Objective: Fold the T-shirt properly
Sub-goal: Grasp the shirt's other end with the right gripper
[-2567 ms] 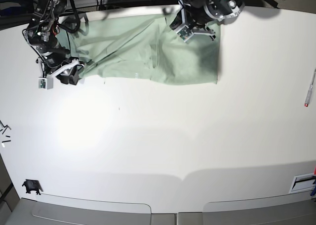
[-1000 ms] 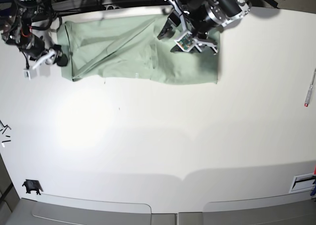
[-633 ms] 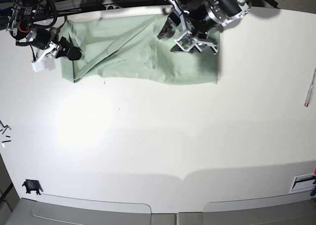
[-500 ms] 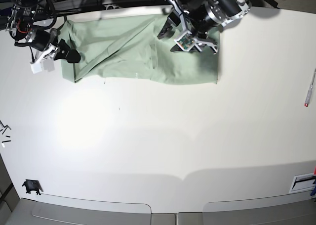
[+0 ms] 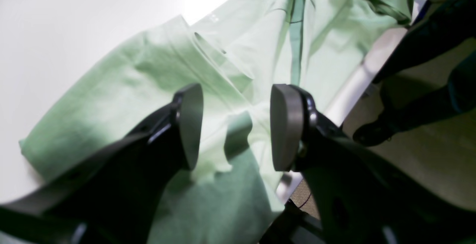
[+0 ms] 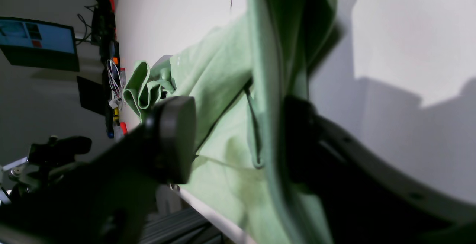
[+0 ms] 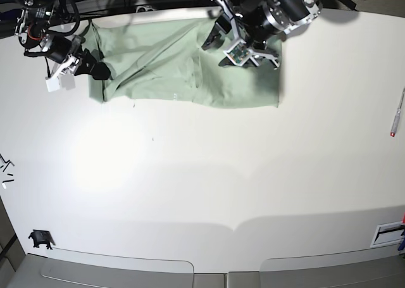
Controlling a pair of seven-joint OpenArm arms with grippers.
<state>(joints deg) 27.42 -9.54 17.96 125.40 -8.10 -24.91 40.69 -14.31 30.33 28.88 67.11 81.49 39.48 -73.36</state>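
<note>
The pale mint-green T-shirt (image 7: 164,73) lies spread along the table's far edge, creased, with its left end bunched up. My right gripper (image 7: 98,71) is at that left end. In the right wrist view the right gripper (image 6: 238,140) is open, and a raised fold of the T-shirt (image 6: 219,76) stands between its fingers, close to the right one. My left gripper (image 7: 220,49) hangs over the T-shirt's upper right part. Seen from the left wrist, the left gripper (image 5: 238,128) is open above the T-shirt (image 5: 111,99), with nothing between its pads (image 5: 189,125).
The table's far edge (image 5: 372,65) runs right beside the shirt, with floor beyond it. A red-tipped pen (image 7: 397,114) lies at the right edge. A small black object (image 7: 40,238) sits at the bottom left, a white label (image 7: 387,234) at the bottom right.
My right gripper has moved right, onto the shirt's left end, and its jaws have narrowed a little. That end has shifted right and bunched. The left arm has not moved.
</note>
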